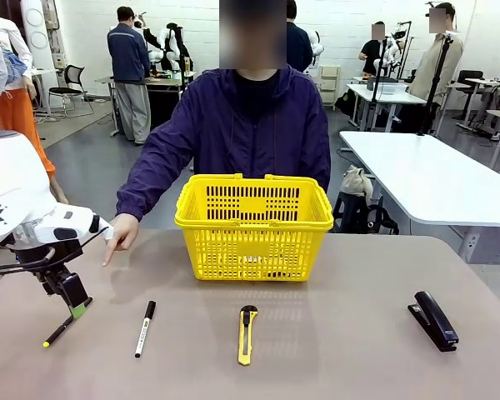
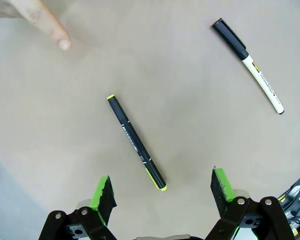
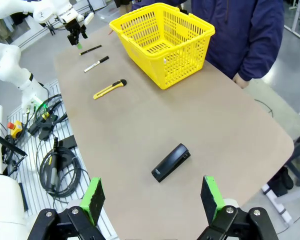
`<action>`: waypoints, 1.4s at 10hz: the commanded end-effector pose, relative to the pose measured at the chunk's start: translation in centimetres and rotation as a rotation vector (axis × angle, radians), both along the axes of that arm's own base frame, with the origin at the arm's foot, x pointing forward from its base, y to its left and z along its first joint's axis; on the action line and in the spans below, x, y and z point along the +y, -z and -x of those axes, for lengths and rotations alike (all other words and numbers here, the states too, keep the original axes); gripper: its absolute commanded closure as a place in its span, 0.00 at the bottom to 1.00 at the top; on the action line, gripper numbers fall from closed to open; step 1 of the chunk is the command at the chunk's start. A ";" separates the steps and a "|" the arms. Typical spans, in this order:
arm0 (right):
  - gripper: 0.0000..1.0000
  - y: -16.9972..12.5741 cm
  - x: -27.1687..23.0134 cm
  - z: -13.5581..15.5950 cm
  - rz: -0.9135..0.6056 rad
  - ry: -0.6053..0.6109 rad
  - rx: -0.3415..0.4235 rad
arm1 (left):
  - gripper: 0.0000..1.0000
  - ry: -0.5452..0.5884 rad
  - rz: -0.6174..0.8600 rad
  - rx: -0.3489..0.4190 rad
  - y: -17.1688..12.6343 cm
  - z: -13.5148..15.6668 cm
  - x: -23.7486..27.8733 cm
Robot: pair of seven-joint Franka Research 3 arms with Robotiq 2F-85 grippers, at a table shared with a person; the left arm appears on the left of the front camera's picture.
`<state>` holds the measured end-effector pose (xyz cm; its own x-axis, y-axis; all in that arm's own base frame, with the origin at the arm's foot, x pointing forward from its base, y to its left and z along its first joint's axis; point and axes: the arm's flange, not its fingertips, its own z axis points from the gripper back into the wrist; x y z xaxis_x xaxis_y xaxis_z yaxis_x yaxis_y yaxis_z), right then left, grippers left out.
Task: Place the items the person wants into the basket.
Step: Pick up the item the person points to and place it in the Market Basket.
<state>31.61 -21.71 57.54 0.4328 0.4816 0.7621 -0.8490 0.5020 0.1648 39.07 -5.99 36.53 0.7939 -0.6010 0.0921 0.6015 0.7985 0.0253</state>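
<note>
A thin black pen (image 1: 63, 330) with a yellow tip lies at the table's near left. My left gripper (image 1: 73, 304) hangs open just above it. In the left wrist view the pen (image 2: 136, 142) lies slanted between the green pads, and its near end is level with my left gripper (image 2: 162, 187). The white marker (image 1: 145, 328) with a black cap lies to the pen's right. The person's hand (image 1: 117, 237) points a finger down at the table near the pen. The yellow basket (image 1: 254, 225) stands mid-table in front of the person. My right gripper (image 3: 152, 196) is open and high above the table, off to the side of the stapler (image 3: 171, 162).
A yellow-and-black utility knife (image 1: 247, 333) lies in front of the basket, and a black stapler (image 1: 433, 320) lies at the near right. The person's fingertip (image 2: 57, 37) shows at the top left of the left wrist view. Bare table lies between the knife and the stapler.
</note>
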 end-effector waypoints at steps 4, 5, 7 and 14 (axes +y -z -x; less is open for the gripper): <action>0.00 0.0 -0.1 -0.1 -0.017 -0.011 -0.019 | 0.00 -0.001 0.001 -0.005 -0.2 0.0 0.0; 0.00 0.0 -0.1 -0.1 -0.017 -0.011 -0.019 | 0.00 -0.001 0.001 -0.005 -0.2 0.0 0.0; 0.00 0.0 -0.1 -0.1 -0.017 -0.011 -0.019 | 0.00 -0.001 0.001 -0.005 -0.2 0.0 0.0; 0.00 0.0 -0.1 -0.1 -0.017 -0.011 -0.019 | 0.00 0.019 -0.066 0.011 4.3 -1.6 -0.3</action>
